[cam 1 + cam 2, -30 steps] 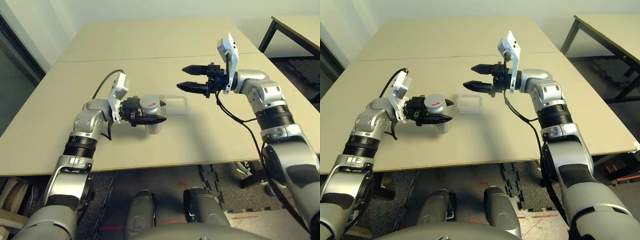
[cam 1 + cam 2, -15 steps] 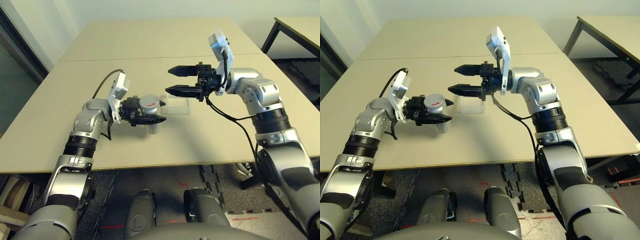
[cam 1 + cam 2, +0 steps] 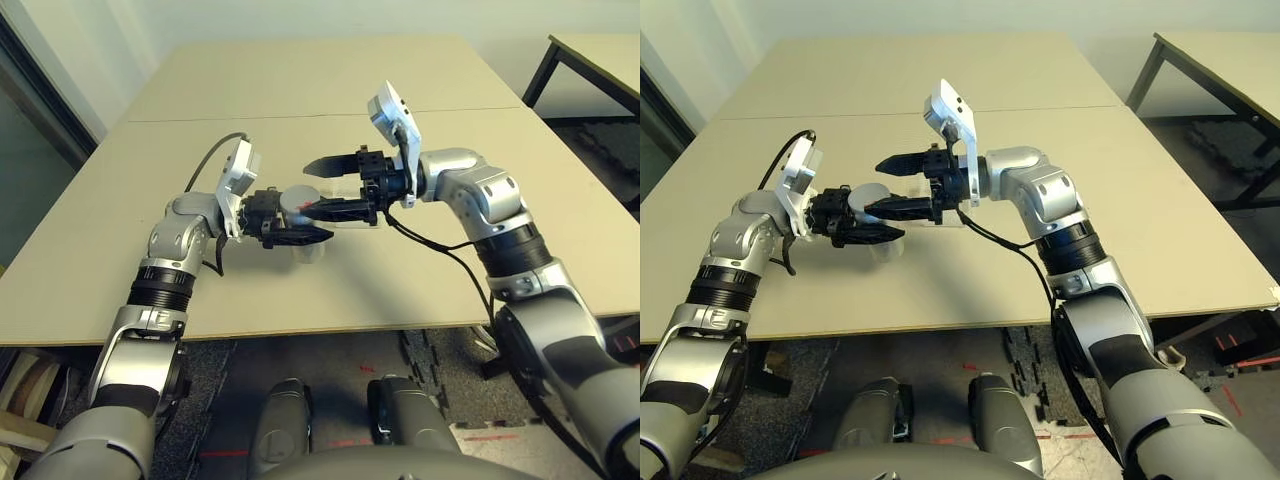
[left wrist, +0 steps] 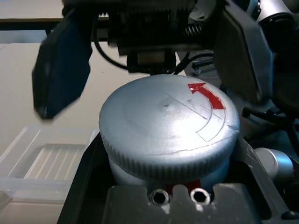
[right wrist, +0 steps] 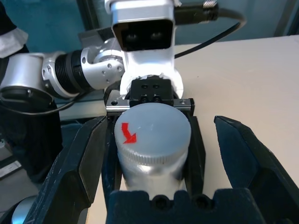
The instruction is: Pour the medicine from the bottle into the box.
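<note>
My left gripper (image 3: pixel 312 224) is shut on the bottle (image 3: pixel 297 202), a silvery cylinder with a red label band and a round grey cap marked with a red arrow. It holds the bottle (image 4: pixel 168 126) roughly upright by the body, just under the cap, at the table's middle. The right gripper (image 3: pixel 303 188) is open, with one black finger on each side of the cap (image 5: pixel 152 133) and a gap on both sides. The clear plastic box (image 4: pixel 46 161) lies on the table just to the right of the bottle, partly hidden by the right gripper. The medicine is hidden.
The beige table (image 3: pixel 420 280) spreads wide around both arms, with a seam running across its far part. A second table (image 3: pixel 600 50) stands at the far right. A black cable hangs from the right wrist (image 3: pixel 440 250).
The right gripper has swung left from beside the box until its open fingers flank the bottle's cap. The left gripper has kept the bottle nearly in place.
</note>
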Robot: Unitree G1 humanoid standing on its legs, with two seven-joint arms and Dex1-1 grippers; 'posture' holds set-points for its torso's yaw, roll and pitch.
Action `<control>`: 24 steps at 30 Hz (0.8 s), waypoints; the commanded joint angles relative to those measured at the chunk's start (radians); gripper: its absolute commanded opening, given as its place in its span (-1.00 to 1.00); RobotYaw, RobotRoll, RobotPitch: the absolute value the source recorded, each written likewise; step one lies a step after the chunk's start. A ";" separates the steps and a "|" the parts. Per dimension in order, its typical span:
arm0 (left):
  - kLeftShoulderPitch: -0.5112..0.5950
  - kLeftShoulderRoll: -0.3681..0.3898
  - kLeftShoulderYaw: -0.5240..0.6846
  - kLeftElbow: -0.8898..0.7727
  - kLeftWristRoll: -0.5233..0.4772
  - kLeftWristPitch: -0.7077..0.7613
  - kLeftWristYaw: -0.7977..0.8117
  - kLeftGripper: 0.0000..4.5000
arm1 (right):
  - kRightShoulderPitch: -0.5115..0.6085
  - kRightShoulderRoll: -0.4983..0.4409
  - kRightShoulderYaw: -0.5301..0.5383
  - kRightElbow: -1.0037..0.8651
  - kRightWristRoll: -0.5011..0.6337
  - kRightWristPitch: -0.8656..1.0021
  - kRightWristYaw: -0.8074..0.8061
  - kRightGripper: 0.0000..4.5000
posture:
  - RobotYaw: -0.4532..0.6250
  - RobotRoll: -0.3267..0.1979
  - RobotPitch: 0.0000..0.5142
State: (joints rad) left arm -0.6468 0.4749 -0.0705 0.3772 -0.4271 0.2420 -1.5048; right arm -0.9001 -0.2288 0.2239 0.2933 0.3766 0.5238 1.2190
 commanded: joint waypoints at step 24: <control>-0.006 0.003 -0.014 0.009 0.009 -0.009 -0.002 0.24 | 0.000 0.027 0.024 0.008 -0.030 -0.023 0.002 1.00 | -0.26 0.25 -0.89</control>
State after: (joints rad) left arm -0.6468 0.4760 -0.0805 0.3748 -0.4272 0.2409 -1.5059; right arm -0.9031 -0.1997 0.2301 0.3054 0.3550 0.5040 1.2187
